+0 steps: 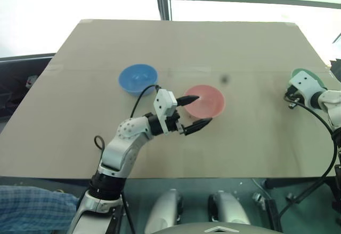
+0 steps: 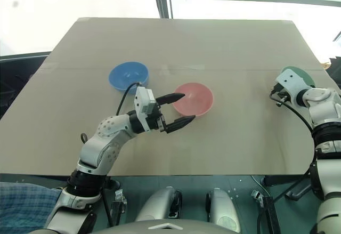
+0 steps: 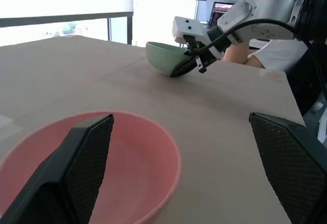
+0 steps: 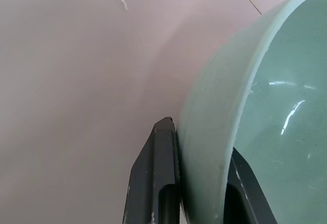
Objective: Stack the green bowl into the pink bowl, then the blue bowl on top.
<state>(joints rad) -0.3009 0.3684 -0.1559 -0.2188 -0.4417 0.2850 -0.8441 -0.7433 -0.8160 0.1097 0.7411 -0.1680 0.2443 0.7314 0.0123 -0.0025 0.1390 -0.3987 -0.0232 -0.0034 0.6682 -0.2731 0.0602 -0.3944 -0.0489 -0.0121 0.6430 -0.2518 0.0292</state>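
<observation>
Apparently right gripper (image 3: 190,66) — on green bowl (image 4: 255,112).

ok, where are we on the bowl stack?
Nothing is stacked yet. The pink bowl sits empty on the table, with the blue bowl apart to its left. In hand: the right gripper is shut on the rim of the green bowl at the table's right edge. The left gripper is open beside the pink bowl. Left: green into pink, then blue on top.
</observation>
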